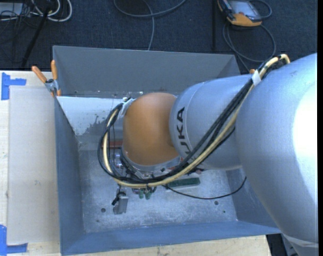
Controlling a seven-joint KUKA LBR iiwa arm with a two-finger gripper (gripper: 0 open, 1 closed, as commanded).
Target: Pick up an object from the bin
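Gripper (120, 200) sits low over the bin (70, 159) floor, front-left, and you cannot tell whether it is spread or closed. Just beside it, toward the view's right, a green piece (186, 183) lies flat, half under the cables (204, 152). Behind, your arm (257, 127) reaches in from the view's right, its orange cover (148, 135) tipped steeply down.

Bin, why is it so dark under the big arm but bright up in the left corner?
In the camera view, the arm and its orange cover seem to block the light, shading the floor of the bin just left of them; the surface inside the bin's upper left corner catches light and looks pale; the silver arm shows a soft sheen.
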